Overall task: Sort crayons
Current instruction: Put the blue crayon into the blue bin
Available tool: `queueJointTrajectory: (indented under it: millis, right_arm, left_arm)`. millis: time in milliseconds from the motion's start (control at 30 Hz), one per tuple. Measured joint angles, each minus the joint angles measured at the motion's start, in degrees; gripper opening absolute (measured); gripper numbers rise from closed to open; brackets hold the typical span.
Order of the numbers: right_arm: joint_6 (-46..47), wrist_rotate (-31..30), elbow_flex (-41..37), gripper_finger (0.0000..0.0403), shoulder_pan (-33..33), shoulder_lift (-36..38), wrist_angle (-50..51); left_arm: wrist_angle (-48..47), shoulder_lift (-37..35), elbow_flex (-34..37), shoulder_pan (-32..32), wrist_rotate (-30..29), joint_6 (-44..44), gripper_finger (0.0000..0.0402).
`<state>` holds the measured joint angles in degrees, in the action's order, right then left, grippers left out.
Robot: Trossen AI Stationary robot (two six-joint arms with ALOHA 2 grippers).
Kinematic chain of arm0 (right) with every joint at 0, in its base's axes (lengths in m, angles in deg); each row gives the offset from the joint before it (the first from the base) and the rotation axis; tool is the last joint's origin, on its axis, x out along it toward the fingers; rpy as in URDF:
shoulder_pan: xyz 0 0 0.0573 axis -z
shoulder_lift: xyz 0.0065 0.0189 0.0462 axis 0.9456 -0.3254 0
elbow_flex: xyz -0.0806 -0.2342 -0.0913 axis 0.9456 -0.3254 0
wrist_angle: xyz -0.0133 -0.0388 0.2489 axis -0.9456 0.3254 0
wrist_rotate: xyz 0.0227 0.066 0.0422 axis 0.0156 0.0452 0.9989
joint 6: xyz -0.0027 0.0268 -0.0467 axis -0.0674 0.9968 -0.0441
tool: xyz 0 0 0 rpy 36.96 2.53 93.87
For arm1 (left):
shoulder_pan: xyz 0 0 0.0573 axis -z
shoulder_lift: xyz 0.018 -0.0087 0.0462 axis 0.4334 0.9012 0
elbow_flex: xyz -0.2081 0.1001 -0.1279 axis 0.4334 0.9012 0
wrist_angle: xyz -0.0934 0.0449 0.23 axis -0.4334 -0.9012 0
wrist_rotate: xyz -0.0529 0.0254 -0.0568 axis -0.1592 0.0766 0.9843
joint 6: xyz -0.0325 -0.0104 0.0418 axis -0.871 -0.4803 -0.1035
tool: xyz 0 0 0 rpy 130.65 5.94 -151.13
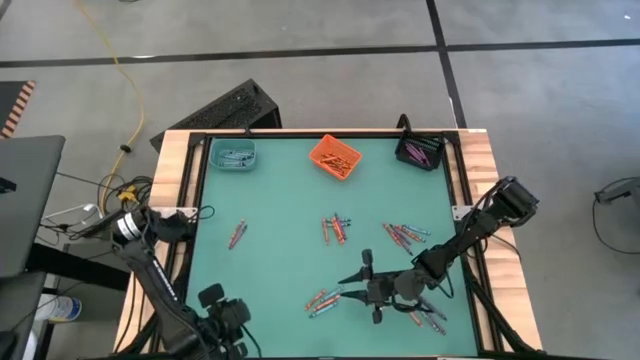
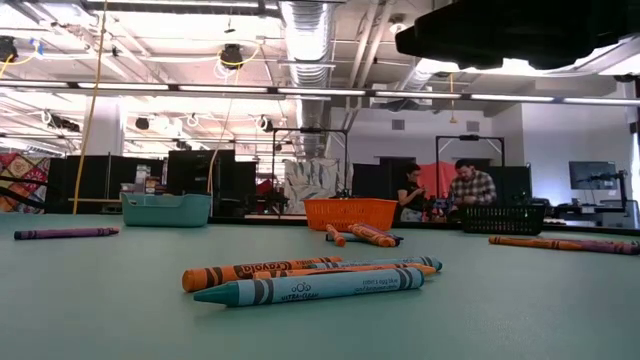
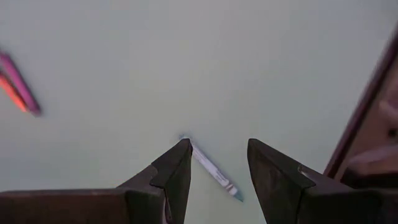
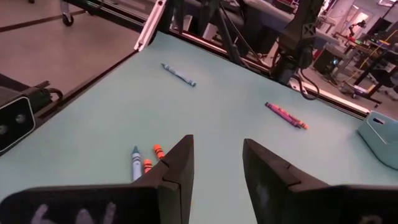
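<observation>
Crayons lie in loose groups on the green table (image 1: 280,200): a purple and orange pair (image 1: 237,235), a centre group (image 1: 335,228), one at right (image 1: 405,235), and orange and blue ones near the front (image 1: 325,298). My left gripper (image 3: 217,146) hangs open at the near left corner (image 1: 222,312), pointing down over a single blue crayon (image 3: 211,168) that lies flat. My right gripper (image 4: 217,140) is open and nearly level above the front group (image 4: 143,163), pointing toward the table's left (image 1: 350,285). Neither holds anything.
Three bins stand along the far edge: teal (image 1: 232,155), orange (image 1: 335,157) and black (image 1: 420,152), each with crayons inside. More crayons lie under the right arm (image 1: 430,315). A wooden frame (image 1: 180,200) borders the table. People sit in the room behind (image 2: 470,190).
</observation>
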<state>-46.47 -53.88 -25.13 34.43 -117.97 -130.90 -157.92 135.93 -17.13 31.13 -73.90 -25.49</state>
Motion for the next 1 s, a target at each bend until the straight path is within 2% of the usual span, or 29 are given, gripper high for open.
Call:
queueJointTrajectory:
  millis: [300, 433, 733, 1000]
  right_arm:
    - [-0.1, 0.0, 0.0, 0.0133, 0.0, 0.0, 0.2]
    - [-0.4, 0.0, 0.0, 0.0133, 0.0, 0.0, 0.2]
    - [-0.4, 0.2, 0.0, 0.0133, 0.7, 0.0, 0.2]
    - [-0.4, 0.2, 0.0, 0.0133, 0.7, 0.0, 0.3]
  left_arm:
    - [10.8, 0.0, 11.6, 2.9, 5.8, -21.3, 0.0147]
    - [16.1, 0.1, 15.7, 3.9, 5.8, -27.2, 0.0147]
    - [20.1, 0.0, 19.8, 3.2, 5.5, -30.1, 0.0147]
    - [20.7, 0.0, 20.8, 1.7, 5.6, -28.6, 0.0140]
